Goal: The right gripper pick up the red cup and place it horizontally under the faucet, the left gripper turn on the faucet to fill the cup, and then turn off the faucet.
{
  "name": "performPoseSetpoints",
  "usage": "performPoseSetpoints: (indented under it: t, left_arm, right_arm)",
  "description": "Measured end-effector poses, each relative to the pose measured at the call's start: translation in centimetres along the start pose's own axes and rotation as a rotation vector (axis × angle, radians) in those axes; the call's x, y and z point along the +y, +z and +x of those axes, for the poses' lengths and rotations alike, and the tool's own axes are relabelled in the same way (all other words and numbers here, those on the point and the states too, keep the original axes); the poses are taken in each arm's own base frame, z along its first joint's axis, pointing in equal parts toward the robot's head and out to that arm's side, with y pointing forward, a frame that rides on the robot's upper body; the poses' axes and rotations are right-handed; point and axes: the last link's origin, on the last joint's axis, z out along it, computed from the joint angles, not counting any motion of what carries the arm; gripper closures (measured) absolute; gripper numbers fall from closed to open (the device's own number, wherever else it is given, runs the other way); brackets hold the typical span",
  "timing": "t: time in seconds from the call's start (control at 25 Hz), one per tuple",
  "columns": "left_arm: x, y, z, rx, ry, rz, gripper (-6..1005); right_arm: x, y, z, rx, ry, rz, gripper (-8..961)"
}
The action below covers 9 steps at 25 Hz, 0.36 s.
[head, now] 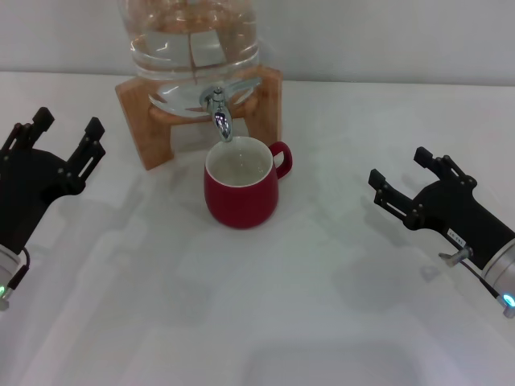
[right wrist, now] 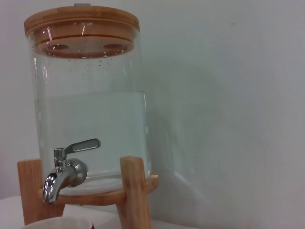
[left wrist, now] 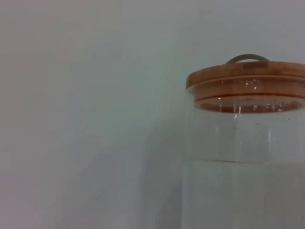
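Note:
The red cup (head: pixel 241 189) stands upright on the white table right under the chrome faucet (head: pixel 219 111); its handle points to the right, and no water stream shows. The faucet sits on a glass water jar (head: pixel 193 48) on a wooden stand (head: pixel 145 121). In the right wrist view the faucet (right wrist: pixel 64 172) has its lever pointing sideways, and the cup rim (right wrist: pixel 59 223) shows just below the spout. My left gripper (head: pixel 68 129) is open at the left, apart from the stand. My right gripper (head: pixel 400 178) is open and empty at the right, apart from the cup.
The jar (left wrist: pixel 245 152) with its wooden lid (left wrist: pixel 245 78) fills the side of the left wrist view; water reaches partway up. A plain wall stands behind the table.

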Motion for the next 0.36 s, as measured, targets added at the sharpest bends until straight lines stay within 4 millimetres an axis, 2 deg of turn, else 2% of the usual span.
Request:
performPoseSetpoints:
  t: [0.36]
  left_arm:
    - [0.27,0.47,-0.05,-0.006,0.001,-0.011,242]
  right_arm:
    - [-0.20,-0.18,0.14,0.006,-0.005,0.005,84]
